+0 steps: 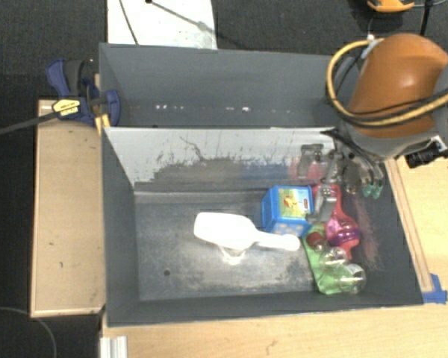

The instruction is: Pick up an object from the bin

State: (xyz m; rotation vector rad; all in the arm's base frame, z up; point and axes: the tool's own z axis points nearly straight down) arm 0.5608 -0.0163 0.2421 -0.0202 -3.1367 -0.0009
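My gripper [334, 171] hangs at the bin's right side, near the back wall, under the orange wrist cover. Just below it lies a magenta plastic flask-shaped thing [340, 230], its narrow neck pointing up towards the gripper. To the left of that stands a small blue box [287, 209] with a yellow and green picture on top. A clear green bottle [335, 271] lies in front of the magenta thing, near the bin's front right corner. Whether anything is in the gripper is hidden.
A white plastic scoop [234, 233] lies in the middle of the bin floor, its handle reaching right to the blue box. The arm and its cables cover the bin's back right corner.
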